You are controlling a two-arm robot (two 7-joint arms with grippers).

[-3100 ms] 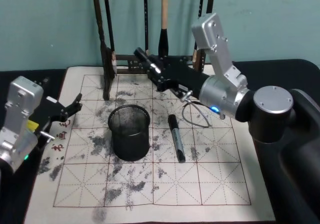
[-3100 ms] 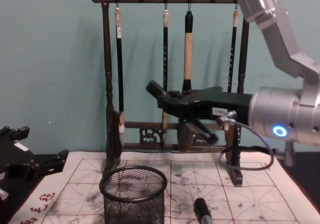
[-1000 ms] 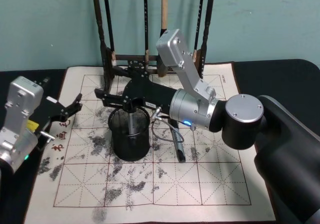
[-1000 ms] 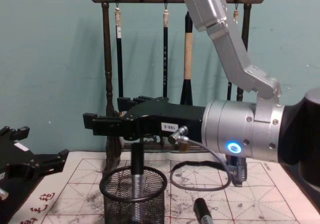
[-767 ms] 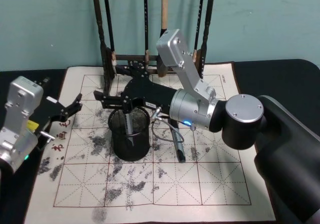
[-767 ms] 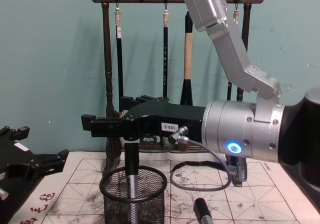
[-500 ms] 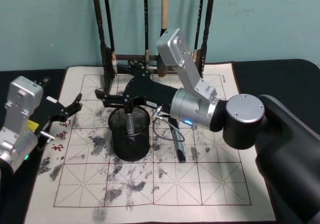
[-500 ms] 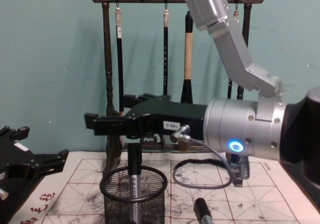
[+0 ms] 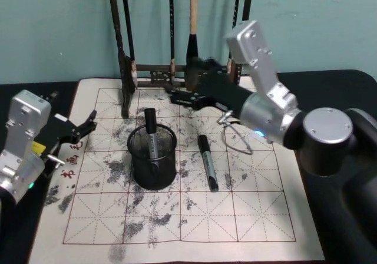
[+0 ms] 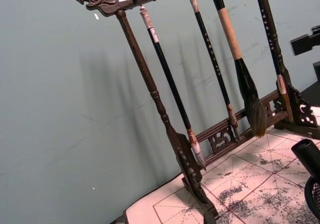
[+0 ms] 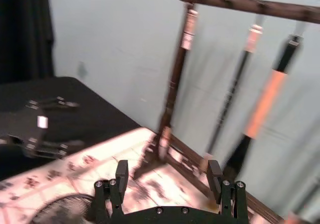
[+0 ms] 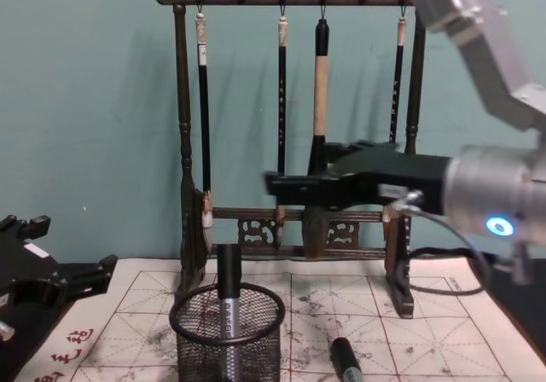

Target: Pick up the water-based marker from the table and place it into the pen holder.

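The right gripper (image 9: pixel 177 95) hangs with its jaws spread and empty. Close behind them stands the brush rack (image 12: pixel 182 143), whose hanging brushes (image 12: pixel 320 83) crowd the air at jaw height. Below the jaws, toward the robot's left, sits the pen holder (image 9: pixel 154 164), with a marker (image 9: pixel 151 125) poking up past its rim. Below them and nearer the robot, a second marker (image 9: pixel 207 161) lies on the calligraphy mat (image 9: pixel 253 211). A cable (image 9: pixel 235 140) loops under the wrist. Nearer the robot than both, the mat lies open. The left gripper (image 9: pixel 79 131) sits well off at the mat's left edge.
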